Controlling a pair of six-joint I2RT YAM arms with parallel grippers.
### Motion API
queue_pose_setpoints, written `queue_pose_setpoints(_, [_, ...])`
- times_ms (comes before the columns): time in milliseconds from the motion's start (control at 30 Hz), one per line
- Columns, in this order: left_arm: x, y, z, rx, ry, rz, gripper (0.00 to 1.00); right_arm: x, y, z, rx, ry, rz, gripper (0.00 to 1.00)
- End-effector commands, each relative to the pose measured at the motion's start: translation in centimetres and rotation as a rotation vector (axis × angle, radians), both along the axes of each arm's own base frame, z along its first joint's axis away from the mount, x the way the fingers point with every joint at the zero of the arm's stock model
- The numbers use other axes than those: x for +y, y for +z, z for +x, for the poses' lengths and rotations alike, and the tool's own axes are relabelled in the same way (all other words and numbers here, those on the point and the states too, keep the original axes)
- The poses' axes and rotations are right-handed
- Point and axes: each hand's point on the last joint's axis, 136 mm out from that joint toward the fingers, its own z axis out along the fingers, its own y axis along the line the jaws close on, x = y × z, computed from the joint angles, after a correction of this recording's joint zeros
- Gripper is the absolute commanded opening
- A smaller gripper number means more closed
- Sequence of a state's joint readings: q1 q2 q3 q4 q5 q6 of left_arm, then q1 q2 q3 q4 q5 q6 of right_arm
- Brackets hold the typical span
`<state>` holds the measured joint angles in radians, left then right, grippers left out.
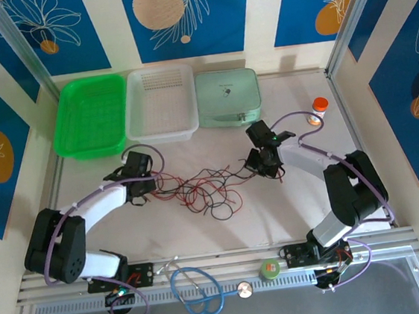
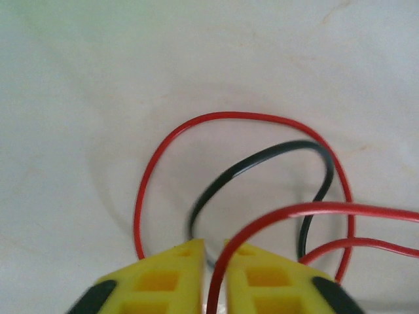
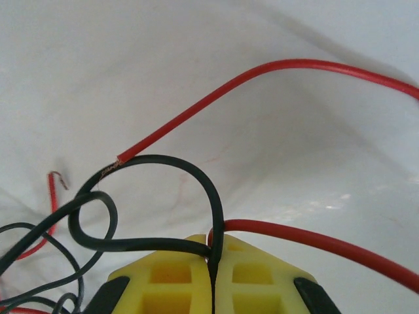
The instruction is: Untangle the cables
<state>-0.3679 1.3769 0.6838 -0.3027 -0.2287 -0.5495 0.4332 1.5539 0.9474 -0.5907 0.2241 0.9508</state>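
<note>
The cables (image 1: 198, 192) are a loose tangle of thin red and black wires on the white table between the arms. My left gripper (image 1: 144, 190) is at the tangle's left end. Up close, my left gripper (image 2: 214, 252) has its yellow fingers a narrow gap apart, and a red cable (image 2: 196, 124) runs loosely through the gap. A black cable (image 2: 262, 157) loops just beyond. My right gripper (image 1: 265, 168) is at the tangle's right end. In the right wrist view my right gripper (image 3: 215, 245) is shut on a black cable (image 3: 196, 176), with a red cable (image 3: 314, 239) beside the tips.
A green tray (image 1: 89, 117), a white basket (image 1: 160, 102) and a pale green case (image 1: 227, 99) line the back. An orange-capped bottle (image 1: 319, 108) stands at the back right. A light-blue stethoscope (image 1: 197, 289) and a green roll (image 1: 268, 269) lie at the near edge.
</note>
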Motion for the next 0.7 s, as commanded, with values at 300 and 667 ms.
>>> queue_pose_setpoints(300, [-3.0, 4.8, -0.2, -0.071, -0.142, -0.157, 0.42, 3.2, 6.7, -2.1, -0.142, 0.34, -0.067, 0.68])
queue_pose_setpoints(667, [-2.8, 3.0, -0.9, -0.006, -0.122, -0.151, 0.53, 13.0, 5.8, -6.5, -0.014, 0.643, -0.042, 0.69])
